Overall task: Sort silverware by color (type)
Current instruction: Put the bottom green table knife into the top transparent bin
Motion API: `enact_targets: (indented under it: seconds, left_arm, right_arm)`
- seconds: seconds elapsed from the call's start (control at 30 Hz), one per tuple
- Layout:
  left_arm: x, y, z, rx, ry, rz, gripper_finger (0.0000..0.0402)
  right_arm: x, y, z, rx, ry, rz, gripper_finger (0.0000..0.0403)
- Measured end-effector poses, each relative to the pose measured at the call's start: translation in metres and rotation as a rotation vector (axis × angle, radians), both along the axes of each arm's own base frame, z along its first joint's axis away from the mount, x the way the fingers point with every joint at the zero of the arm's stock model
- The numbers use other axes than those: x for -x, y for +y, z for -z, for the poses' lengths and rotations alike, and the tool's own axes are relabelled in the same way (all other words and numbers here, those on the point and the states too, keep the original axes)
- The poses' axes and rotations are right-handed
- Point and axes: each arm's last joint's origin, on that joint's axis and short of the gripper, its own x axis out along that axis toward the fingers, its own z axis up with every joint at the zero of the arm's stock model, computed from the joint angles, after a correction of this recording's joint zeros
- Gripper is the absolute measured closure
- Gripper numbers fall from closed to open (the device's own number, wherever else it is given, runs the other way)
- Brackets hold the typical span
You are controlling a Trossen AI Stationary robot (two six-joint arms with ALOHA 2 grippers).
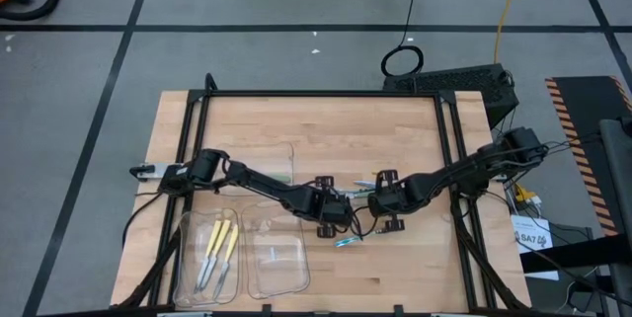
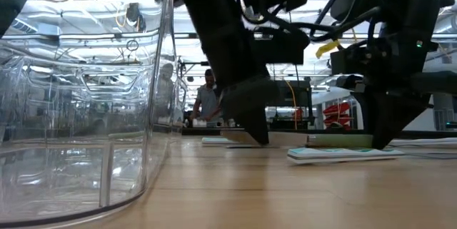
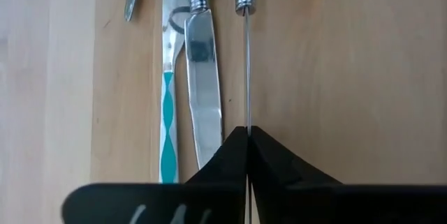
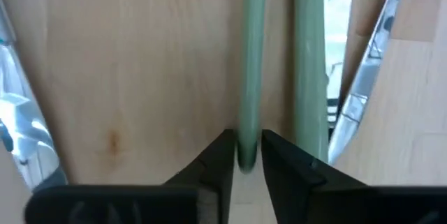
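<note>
— Two end effectors on one green knife [image 3: 246, 56]?
— Yes. It lies flat on the table [image 1: 395, 149], right of the tray [image 1: 278, 268]. Left end effector [image 3: 248, 135] pinches its blade shut; right end effector [image 4: 244, 147], slightly parted, straddles the handle tip, lengthwise between them.

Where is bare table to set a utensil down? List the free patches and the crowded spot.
Free: the far strip of table behind both arms, and the near right corner beside the right gripper. Crowded: the middle, where the left gripper and right gripper meet over loose silverware, and the near left, filled by clear trays.
</note>
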Motion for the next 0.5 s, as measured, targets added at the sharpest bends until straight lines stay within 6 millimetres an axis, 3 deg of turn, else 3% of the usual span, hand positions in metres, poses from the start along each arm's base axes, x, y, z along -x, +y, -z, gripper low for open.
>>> enact_targets:
  seconds: [0.23, 0.5]
  left_arm:
    - [0.000, -0.006, -0.033, 0.037, 0.067, -0.086, 0.0394]
    - [0.009, -0.021, -0.051, 0.022, 0.140, -0.080, 0.0395]
  right_arm:
    - [-0.006, 0.009, -0.014, 0.059, -0.009, -0.026, 0.0306]
    - [-0.002, 0.023, -0.039, 0.136, 0.065, 0.007, 0.0301]
